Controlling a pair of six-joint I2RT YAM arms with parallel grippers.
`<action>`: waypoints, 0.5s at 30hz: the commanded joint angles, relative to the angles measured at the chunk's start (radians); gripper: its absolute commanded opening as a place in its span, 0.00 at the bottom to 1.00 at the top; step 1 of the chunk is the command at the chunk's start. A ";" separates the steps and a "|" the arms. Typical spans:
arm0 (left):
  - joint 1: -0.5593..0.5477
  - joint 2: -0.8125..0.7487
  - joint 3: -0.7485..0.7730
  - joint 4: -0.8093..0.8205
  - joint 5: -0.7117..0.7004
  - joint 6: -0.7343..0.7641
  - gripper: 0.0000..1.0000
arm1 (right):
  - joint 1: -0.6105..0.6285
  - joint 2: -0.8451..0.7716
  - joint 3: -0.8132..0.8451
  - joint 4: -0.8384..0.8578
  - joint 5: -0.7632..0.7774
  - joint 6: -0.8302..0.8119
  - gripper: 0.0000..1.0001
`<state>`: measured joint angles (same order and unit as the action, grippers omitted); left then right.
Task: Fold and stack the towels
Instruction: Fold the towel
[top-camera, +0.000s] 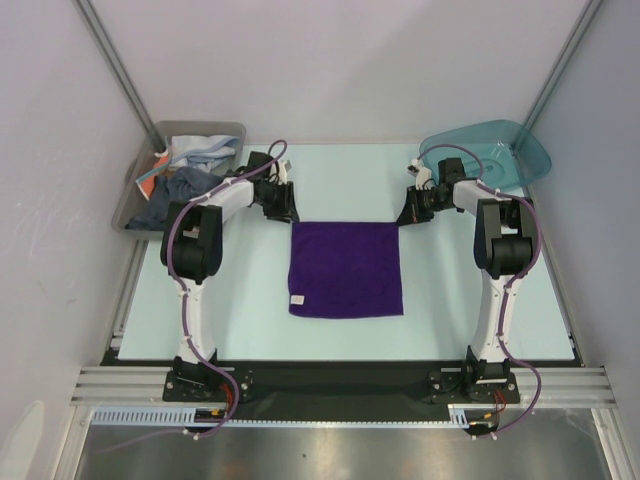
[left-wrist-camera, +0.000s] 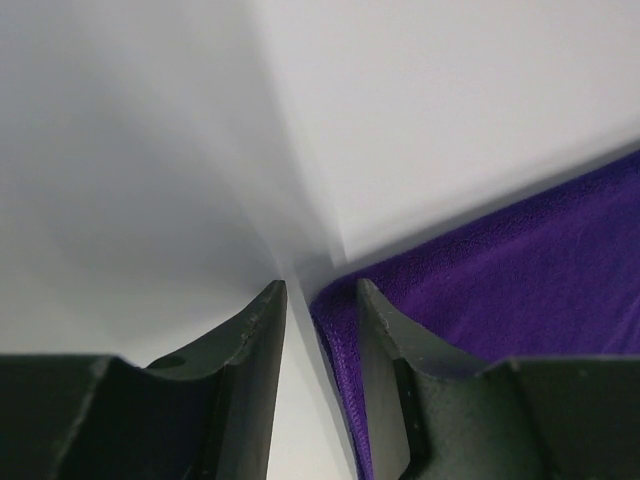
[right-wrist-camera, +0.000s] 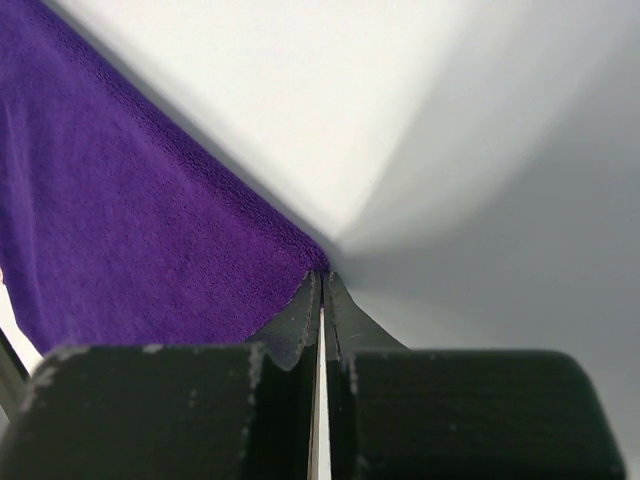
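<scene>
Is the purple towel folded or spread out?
Spread out: the purple towel lies as one flat square on the table, with no fold line visible from above. Hidden layers cannot be ruled out.

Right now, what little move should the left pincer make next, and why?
Probably close the left pincer on the purple towel. Its jaws stand open with the towel's far left corner between them, while the right pincer is shut at the far right corner. The towel lies flat and unfolded, so both far corners likely need holding before folding.
</scene>
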<state>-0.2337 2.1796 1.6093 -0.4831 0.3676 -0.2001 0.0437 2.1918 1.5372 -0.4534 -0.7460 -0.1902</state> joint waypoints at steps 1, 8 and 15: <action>-0.012 -0.017 -0.017 -0.035 -0.039 0.019 0.40 | -0.002 -0.001 0.028 0.025 -0.006 0.011 0.00; -0.019 0.022 0.017 -0.055 -0.032 0.007 0.23 | 0.001 0.003 0.034 0.025 0.002 0.014 0.00; -0.023 0.023 0.064 -0.049 -0.004 -0.021 0.00 | 0.007 -0.013 0.032 0.053 0.030 0.034 0.00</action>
<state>-0.2474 2.1902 1.6260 -0.5198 0.3481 -0.2089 0.0448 2.1918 1.5375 -0.4477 -0.7403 -0.1749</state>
